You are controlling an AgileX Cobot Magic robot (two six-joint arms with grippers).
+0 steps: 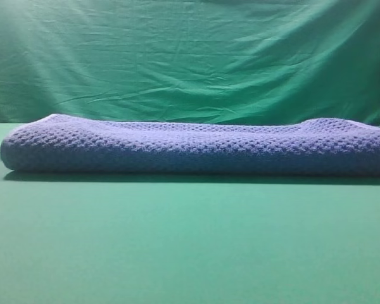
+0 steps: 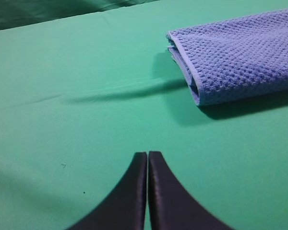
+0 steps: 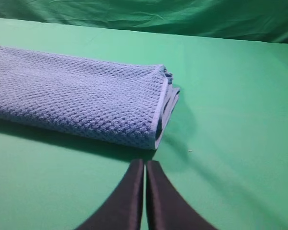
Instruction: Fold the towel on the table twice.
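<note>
Several layers show at each short end of the towel, so both folds seem done; it lies as a long, thick bundle across the table; the left gripper has its jaws pressed together, holding nothing, well apart from the cloth; the right gripper is the same, empty, just beside the towel's near edge.

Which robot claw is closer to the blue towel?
Right. The right claw sits just off the towel's end; the left claw sits farther back from the other end.
</note>
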